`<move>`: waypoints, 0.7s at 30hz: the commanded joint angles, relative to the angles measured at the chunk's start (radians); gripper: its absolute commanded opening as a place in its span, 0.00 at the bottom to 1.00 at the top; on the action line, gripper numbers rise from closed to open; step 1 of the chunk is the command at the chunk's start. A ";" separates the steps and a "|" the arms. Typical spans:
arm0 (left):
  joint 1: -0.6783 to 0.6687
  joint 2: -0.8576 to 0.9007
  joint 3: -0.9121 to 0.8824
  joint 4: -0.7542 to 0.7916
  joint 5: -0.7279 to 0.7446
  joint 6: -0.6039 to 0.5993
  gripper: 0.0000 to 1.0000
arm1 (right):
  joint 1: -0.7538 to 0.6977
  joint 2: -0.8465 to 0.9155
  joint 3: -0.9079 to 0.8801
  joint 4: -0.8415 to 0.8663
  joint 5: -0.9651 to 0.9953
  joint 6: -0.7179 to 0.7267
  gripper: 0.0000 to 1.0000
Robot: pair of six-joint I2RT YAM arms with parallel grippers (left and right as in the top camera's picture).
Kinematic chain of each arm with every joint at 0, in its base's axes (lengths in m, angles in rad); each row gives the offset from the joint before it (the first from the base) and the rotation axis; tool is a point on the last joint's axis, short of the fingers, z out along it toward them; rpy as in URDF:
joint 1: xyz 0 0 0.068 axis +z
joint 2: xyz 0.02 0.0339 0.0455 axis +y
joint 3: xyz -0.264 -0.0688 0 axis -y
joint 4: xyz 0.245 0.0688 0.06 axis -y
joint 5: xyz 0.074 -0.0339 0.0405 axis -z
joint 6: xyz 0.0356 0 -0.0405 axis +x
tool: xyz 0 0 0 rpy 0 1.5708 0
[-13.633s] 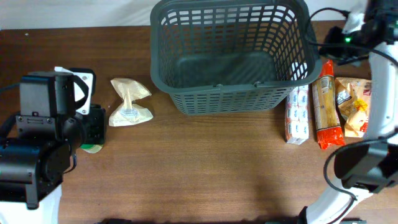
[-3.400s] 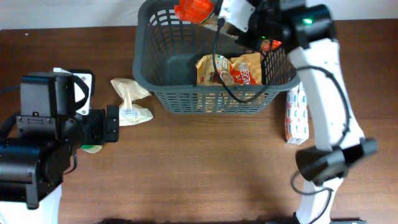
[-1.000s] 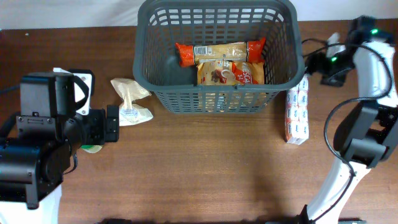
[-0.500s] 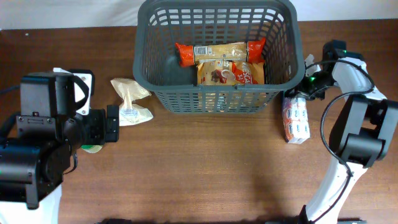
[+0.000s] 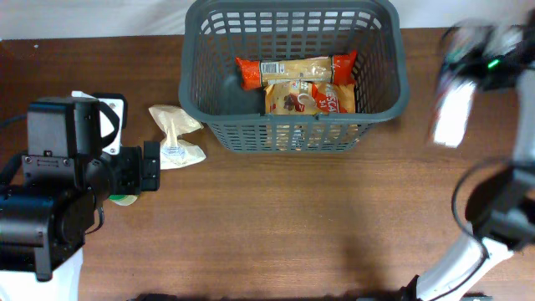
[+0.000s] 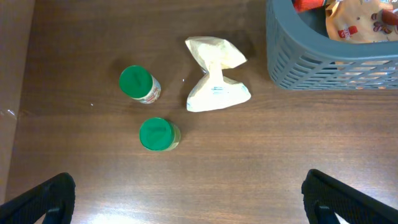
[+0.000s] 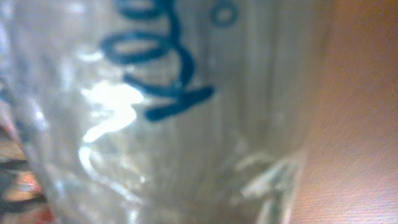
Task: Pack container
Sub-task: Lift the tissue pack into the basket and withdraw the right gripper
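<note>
The container [image 5: 292,134], a large dark grey basket, stands at the back middle of the table and shows again at the upper right of the left wrist view [image 6: 323,56]. Inside it lie a long orange packet [image 5: 292,69] and a snack bag [image 5: 305,100]. My right gripper [image 5: 465,77], blurred by motion, is in the air to the right of the basket, shut on a white pack with blue print [image 5: 451,113]. That pack [image 7: 155,112] fills the right wrist view and hides the fingers. My left gripper [image 5: 150,171] is open over bare table [image 6: 199,208].
A cream pouch [image 5: 175,138] lies left of the basket, also seen in the left wrist view [image 6: 214,84]. Two green-lidded jars [image 6: 137,82] [image 6: 157,134] stand left of the pouch. The right arm's base rises at the table's front right [image 5: 493,226].
My right gripper closed on the white pack beside the basket's right wall and lifted it off the table, up and to the right. The left arm has not moved.
</note>
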 commanded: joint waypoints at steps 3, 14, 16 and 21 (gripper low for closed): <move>0.006 0.002 0.005 0.002 -0.011 -0.003 0.99 | 0.092 -0.246 0.296 -0.016 -0.154 -0.011 0.04; 0.006 0.002 0.005 0.002 -0.011 -0.003 0.99 | 0.588 -0.275 0.364 -0.144 -0.142 -0.640 0.04; 0.006 0.003 0.005 0.002 -0.011 -0.003 0.99 | 0.666 -0.242 0.354 -0.163 -0.078 -0.757 0.04; 0.006 0.002 0.005 0.002 -0.011 -0.003 0.99 | 0.766 -0.133 0.349 -0.162 0.083 -0.957 0.04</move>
